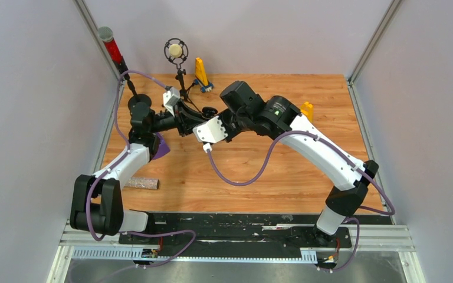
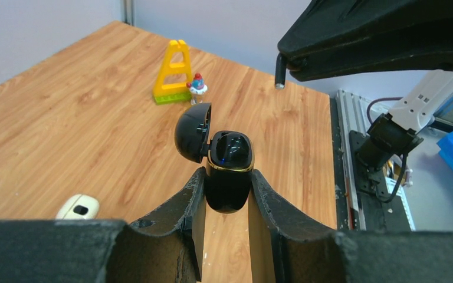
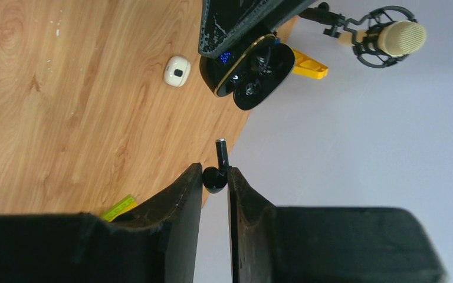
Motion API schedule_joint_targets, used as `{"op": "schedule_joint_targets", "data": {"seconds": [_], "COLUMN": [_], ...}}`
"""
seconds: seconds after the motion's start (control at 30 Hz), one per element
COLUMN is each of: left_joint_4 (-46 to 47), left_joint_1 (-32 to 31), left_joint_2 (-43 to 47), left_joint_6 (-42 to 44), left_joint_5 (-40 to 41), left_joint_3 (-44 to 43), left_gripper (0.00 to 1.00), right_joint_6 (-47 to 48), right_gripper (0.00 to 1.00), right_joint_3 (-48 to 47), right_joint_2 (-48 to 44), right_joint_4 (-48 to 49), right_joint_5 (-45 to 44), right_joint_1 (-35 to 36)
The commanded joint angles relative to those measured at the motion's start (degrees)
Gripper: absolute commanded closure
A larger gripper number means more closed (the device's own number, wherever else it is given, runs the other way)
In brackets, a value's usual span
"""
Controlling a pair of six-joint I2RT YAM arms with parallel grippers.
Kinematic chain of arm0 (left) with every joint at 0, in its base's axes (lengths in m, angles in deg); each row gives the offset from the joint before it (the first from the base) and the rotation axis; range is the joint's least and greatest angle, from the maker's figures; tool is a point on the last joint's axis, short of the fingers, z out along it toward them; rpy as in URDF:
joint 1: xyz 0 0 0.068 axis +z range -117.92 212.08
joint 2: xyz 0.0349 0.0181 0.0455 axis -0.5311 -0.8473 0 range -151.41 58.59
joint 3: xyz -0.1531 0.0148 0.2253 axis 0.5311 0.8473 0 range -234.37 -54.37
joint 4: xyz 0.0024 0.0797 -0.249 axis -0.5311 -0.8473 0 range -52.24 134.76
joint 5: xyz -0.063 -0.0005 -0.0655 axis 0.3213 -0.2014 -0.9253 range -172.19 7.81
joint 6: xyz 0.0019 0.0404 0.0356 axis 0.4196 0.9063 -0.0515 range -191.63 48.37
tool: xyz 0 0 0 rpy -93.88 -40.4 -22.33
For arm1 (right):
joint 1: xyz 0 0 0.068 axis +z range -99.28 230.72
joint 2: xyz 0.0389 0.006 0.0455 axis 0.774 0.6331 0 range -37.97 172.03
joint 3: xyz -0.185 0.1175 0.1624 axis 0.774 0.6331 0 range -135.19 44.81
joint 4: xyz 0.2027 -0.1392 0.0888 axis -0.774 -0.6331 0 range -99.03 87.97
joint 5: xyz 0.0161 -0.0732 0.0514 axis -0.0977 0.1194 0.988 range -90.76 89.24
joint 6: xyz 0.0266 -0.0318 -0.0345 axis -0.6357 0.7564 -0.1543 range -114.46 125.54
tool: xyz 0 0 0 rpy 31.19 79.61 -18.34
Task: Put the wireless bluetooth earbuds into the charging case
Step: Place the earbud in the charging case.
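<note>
A wooden table (image 1: 259, 171) is lying between grey walls (image 1: 35, 88), and the two arms are meeting above its far middle part. The left gripper (image 2: 226, 175) is clamping a black charging case (image 2: 229, 168) by its lower body, with one finger pressing on each side. The case is standing upright in the air above the table. Its lid (image 2: 191, 132) is hanging open to the left, and a small blue light is glowing inside the body.

The right gripper (image 3: 214, 171) is pinching a black earbud (image 3: 222, 154) between its fingertips, and the thin stem is sticking out beyond them. This earbud is hovering near the open case but is not touching it. In the left wrist view the right gripper is hanging above and to the right of the case. Dark shapes are showing inside the case in the right wrist view, but I cannot tell if they are earbuds or only sockets.

On the table a small white pebble-like thing (image 2: 78, 207) is lying well apart from the case. At the far edge a yellow toy block (image 2: 174, 71) is standing with a small figure (image 2: 197, 85) just beside it, and a microphone (image 1: 176, 50) is standing well away from them.
</note>
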Motion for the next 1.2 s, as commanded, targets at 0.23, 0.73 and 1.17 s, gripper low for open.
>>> {"op": "schedule_joint_targets", "data": {"seconds": [0.23, 0.73, 1.17], "left_joint_4": [-1.33, -0.46, -4.33], "left_joint_1": [-2.58, -3.98, -5.15], "left_joint_2": [1.22, 0.25, 0.06], "left_joint_6": [6.36, 10.42, 13.09], "left_joint_5": [-1.0, -2.28, -2.33], "left_joint_3": [0.2, 2.32, 2.05], "left_gripper": [1.0, 1.0, 1.0], "right_joint_6": [1.34, 1.61, 1.52], "right_gripper": [0.78, 0.79, 0.8], "right_joint_3": [1.55, 0.16, -0.75], "right_joint_2": [3.62, 4.03, 4.6], "right_joint_4": [-3.42, -6.4, -4.03], "right_joint_5": [-1.99, -5.15, -6.24], "right_joint_1": [2.29, 3.39, 4.01]}}
